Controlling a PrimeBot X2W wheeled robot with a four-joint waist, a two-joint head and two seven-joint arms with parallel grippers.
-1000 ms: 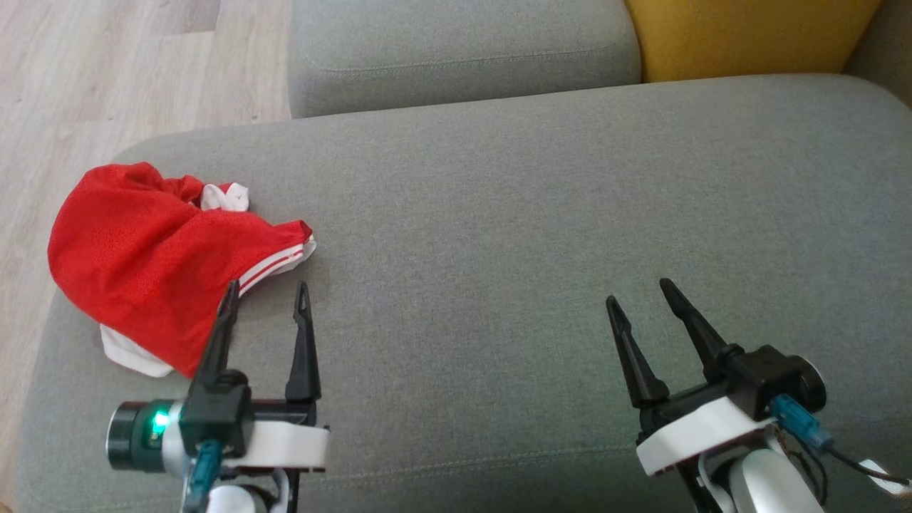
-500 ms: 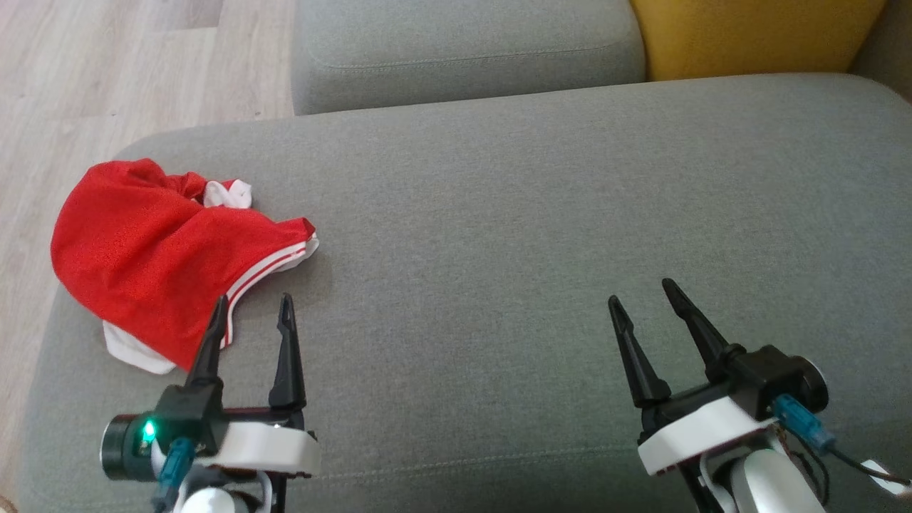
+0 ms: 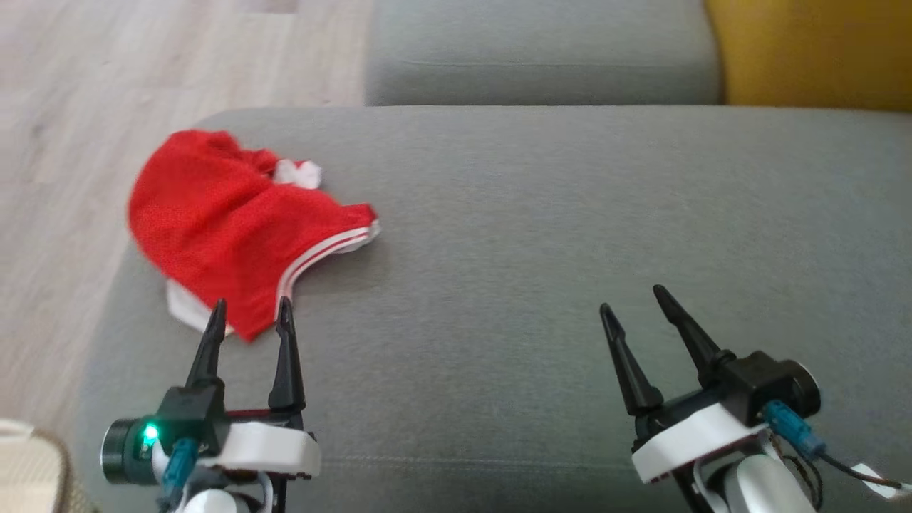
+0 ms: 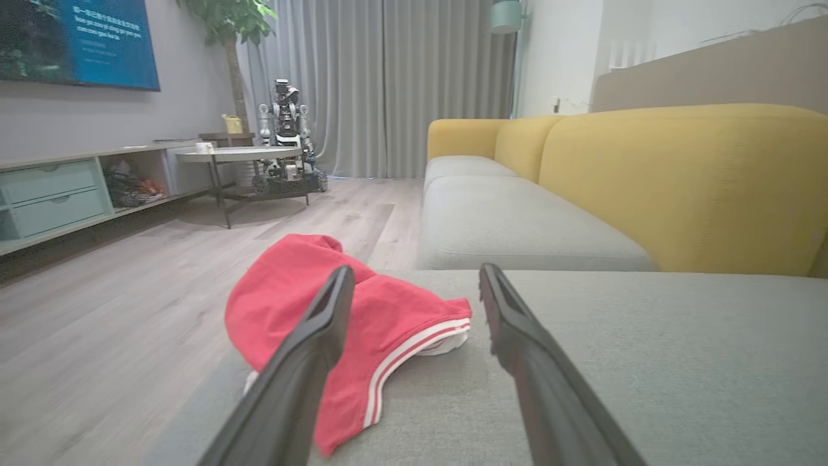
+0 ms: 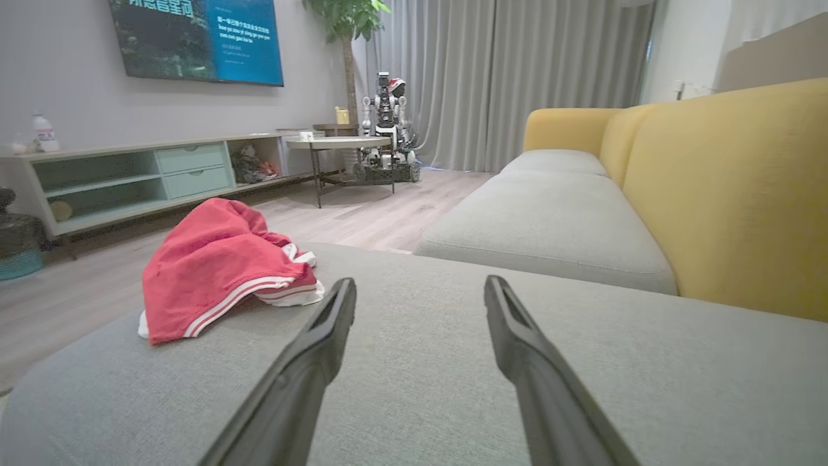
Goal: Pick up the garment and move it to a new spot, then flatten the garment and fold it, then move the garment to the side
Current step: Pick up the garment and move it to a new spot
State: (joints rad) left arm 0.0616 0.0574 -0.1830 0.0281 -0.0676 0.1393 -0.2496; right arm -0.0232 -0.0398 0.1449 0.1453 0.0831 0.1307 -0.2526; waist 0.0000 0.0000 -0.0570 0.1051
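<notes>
Red garment [image 3: 228, 221] lies bunched at the left edge of the grey sofa cushion [image 3: 534, 249]. Left gripper [image 3: 251, 303], fingers spread and empty, points at its near hem. Right gripper [image 3: 633, 299], likewise released, sits well apart. A shallow pinch could nudge the cloth onto the floor [image 3: 71, 107].

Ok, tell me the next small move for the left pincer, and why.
Probably ease the left pincer forward and down onto the near corner of the red garment, then close. Its jaws stand open with the tips at that corner's edge, holding nothing, and the garment lies bunched at the left end of the grey cushion.
</notes>
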